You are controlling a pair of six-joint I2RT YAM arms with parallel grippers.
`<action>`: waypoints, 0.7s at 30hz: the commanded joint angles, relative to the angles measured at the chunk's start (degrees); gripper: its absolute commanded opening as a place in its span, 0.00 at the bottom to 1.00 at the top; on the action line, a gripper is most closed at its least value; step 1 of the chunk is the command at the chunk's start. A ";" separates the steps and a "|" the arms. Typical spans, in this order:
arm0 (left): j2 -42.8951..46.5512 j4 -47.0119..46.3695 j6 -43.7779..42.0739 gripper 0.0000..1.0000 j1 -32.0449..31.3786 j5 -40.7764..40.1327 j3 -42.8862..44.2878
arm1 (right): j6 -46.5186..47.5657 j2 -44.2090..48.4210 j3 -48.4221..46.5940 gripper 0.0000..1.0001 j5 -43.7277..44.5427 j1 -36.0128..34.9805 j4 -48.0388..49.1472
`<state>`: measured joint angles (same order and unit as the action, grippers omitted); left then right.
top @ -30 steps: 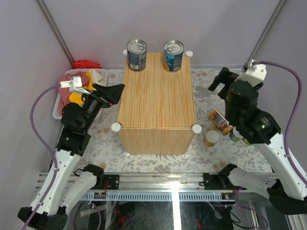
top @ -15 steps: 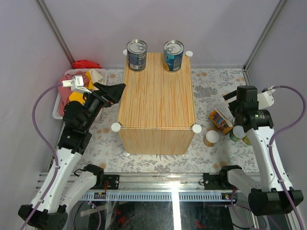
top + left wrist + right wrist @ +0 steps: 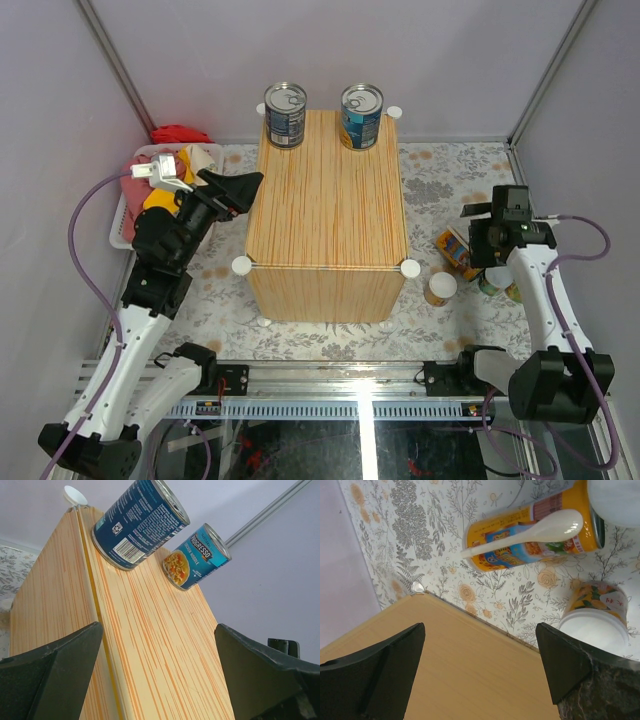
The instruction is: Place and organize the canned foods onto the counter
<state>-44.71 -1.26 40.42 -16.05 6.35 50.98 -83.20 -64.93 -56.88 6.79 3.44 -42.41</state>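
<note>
Two blue-labelled cans [image 3: 285,115] stand on the counter [image 3: 330,215], while a tipped orange-yellow can [image 3: 458,252], a white-lidded can [image 3: 440,288] and others half hidden wait on the floral mat [image 3: 440,170] near the wide-open, empty right gripper [image 3: 480,630]; the left gripper [image 3: 159,630], also spread and empty, hovers beside the counter.

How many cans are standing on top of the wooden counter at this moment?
2. The left blue can stands at the far left corner of the counter, the right blue can near its far right corner. The top is in plain view; none seems hidden there.
</note>
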 commanded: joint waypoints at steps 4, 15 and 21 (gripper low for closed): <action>1.12 -2.86 -0.43 0.94 0.24 -0.44 -0.68 | 31.71 -5.23 -16.24 1.00 11.31 0.29 2.46; -0.92 -6.10 1.86 0.94 0.25 1.05 -1.07 | 69.24 -20.67 -25.88 0.86 -0.54 0.04 1.04; -0.32 -6.67 2.19 0.94 0.26 0.92 -1.93 | 74.34 -18.17 -22.52 0.87 0.46 -4.37 1.32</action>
<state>-45.89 -3.46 42.00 -16.05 6.70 50.19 -17.06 -86.72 -79.61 8.03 2.76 -39.88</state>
